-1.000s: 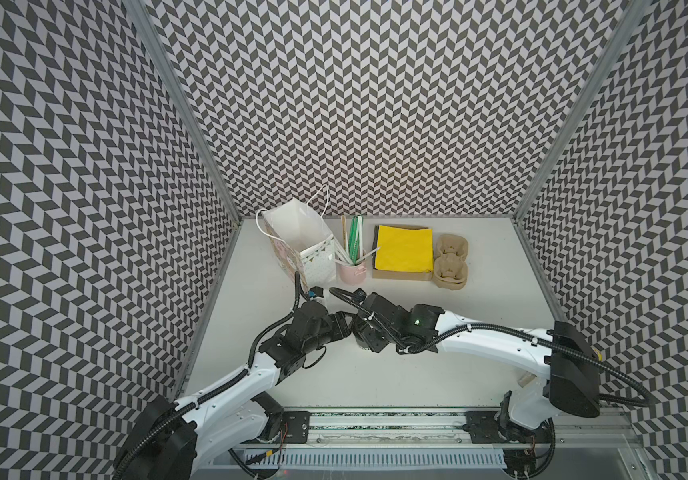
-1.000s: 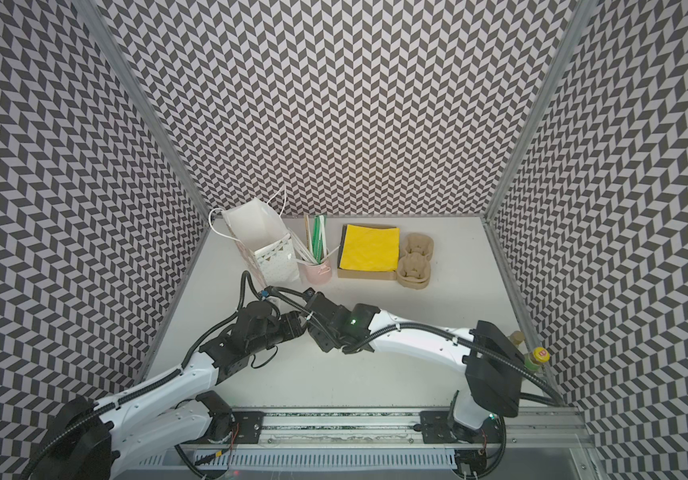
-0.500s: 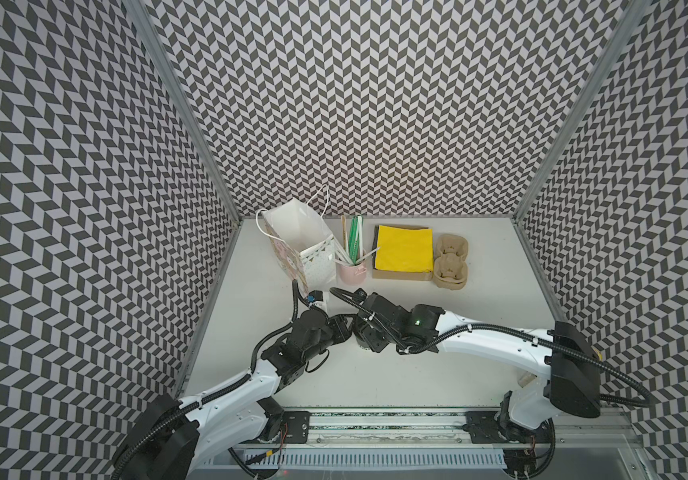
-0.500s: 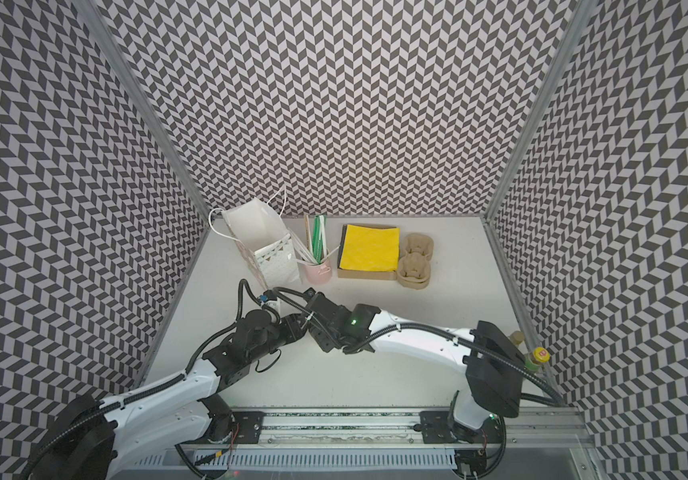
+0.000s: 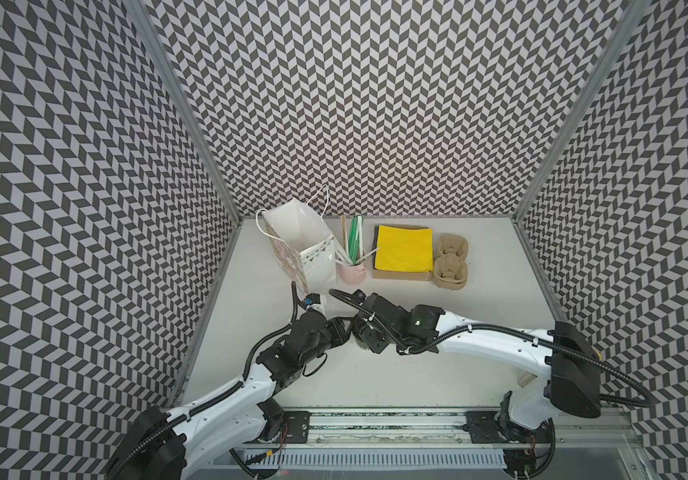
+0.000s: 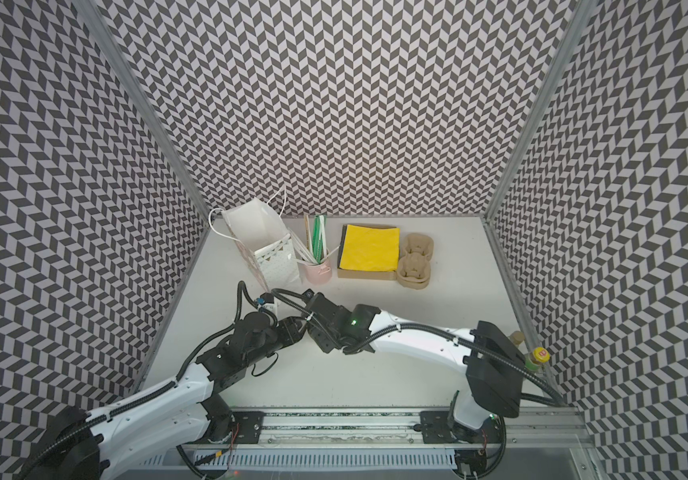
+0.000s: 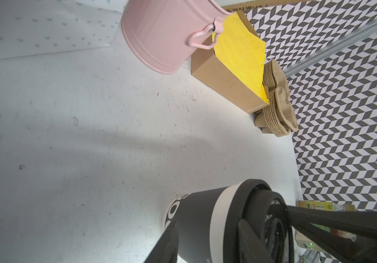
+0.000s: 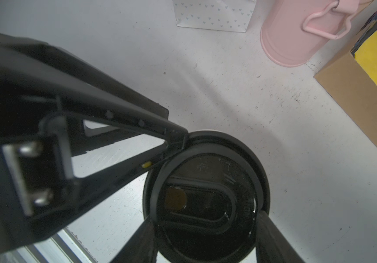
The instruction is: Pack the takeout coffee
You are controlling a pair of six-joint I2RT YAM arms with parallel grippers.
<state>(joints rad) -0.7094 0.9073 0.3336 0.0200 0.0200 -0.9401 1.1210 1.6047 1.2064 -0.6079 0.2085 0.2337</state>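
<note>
Coffee cup point(image 7: 196, 218) stands upright on the tabletop point(image 5: 492, 303), front middle, in front of the paper bag point(image 5: 317, 266) and the pink bucket point(image 5: 350, 272), apart from both; not yet packed. Lid point(image 8: 205, 200) sits on top; whether it is seated all round cannot be told. Right hand point(image 8: 205, 224) comes from above with its fingers against the lid's rim on opposite sides, so it reads as gripping the lid. Left hand point(image 8: 171, 149) comes in sideways: one finger lies on the lid's rim, the other sits lower beside the cup's wall. Whether they clamp or only touch cannot be told. Risks, as judged: (1) pressure on one side of the rim cocks the lid and leaves a gap on the far side; (2) a lift by the lid alone pulls it off if the snap is partial, and the cup drops or spills; (3) both hands crowd one small cup, so a sideways nudge from either could tip it; (4) the bag is light and unheld, so a cup catching its edge could push it over.
</note>
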